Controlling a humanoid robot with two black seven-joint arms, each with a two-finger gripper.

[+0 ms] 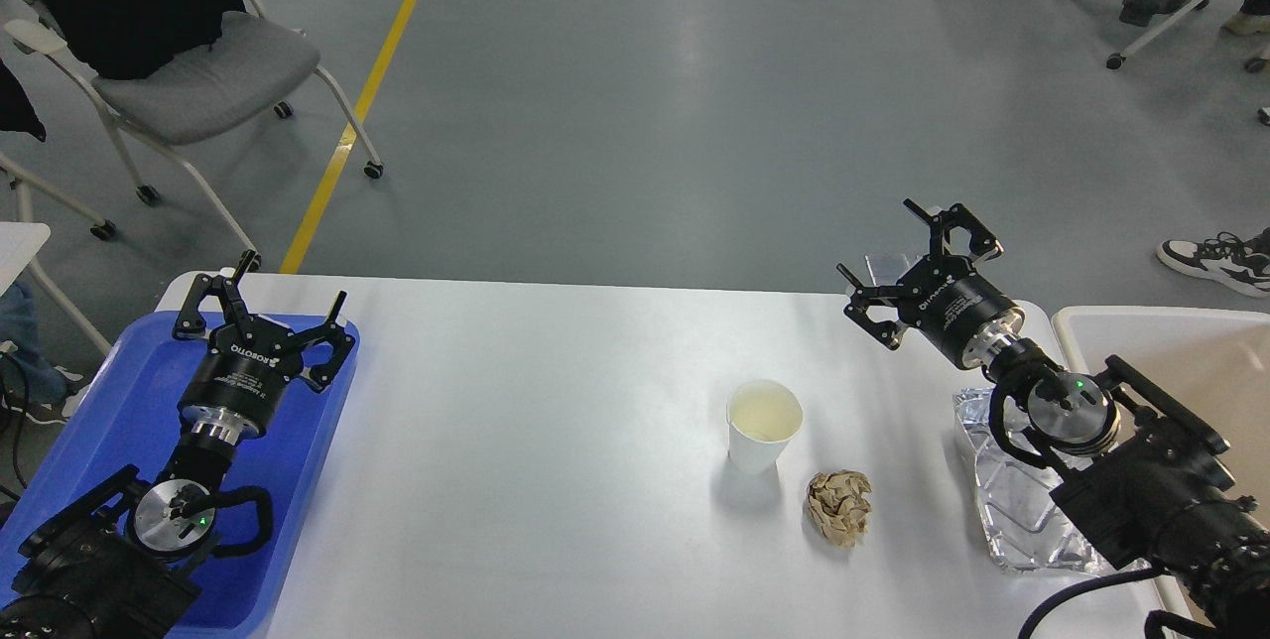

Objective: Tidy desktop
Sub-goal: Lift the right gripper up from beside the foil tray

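Note:
The white desktop fills the lower middle of the head view. On it stands a white paper cup, upright, with a crumpled brown paper ball just to its right front. A crumpled silvery wrapper lies at the right edge, partly under my right arm. My right gripper hovers open over the desktop's far right corner, holding nothing. My left gripper hangs open and holds nothing above the far end of the blue tray.
A beige tub with a white rim stands off the desktop's right side. A small clear object shows against the floor between my right gripper's open fingers. Chairs and a yellow floor line lie beyond the desk.

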